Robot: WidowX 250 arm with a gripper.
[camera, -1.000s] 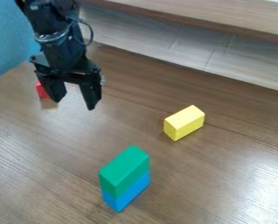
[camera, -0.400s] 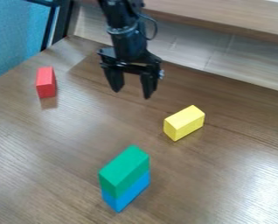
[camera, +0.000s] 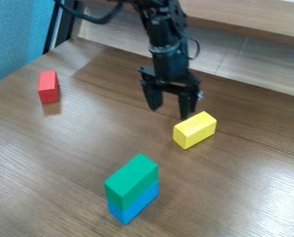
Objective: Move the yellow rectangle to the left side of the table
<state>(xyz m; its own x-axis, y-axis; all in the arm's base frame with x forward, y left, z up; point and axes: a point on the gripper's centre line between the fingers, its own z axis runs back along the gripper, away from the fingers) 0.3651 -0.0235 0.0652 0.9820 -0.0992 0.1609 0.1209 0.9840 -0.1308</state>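
Note:
The black gripper (camera: 169, 112) hangs open over the table (camera: 100, 152), just behind and to the left of the yellow rectangle (camera: 195, 129). Nothing is between its fingers. One fingertip appears close to the block's back left corner; whether they touch, I cannot tell. The yellow block lies flat on the wood, right of the middle, its long side slanting up to the right.
A green block (camera: 131, 179) sits on top of a blue block (camera: 134, 203) at the front, left of centre. On the left stands a red block (camera: 49, 87). Behind the table are a raised wooden ledge (camera: 254, 23) and a blue wall (camera: 14, 37).
The gripper has moved right from the table's upper left, over to beside the yellow block, uncovering the red block. The blocks have stayed put.

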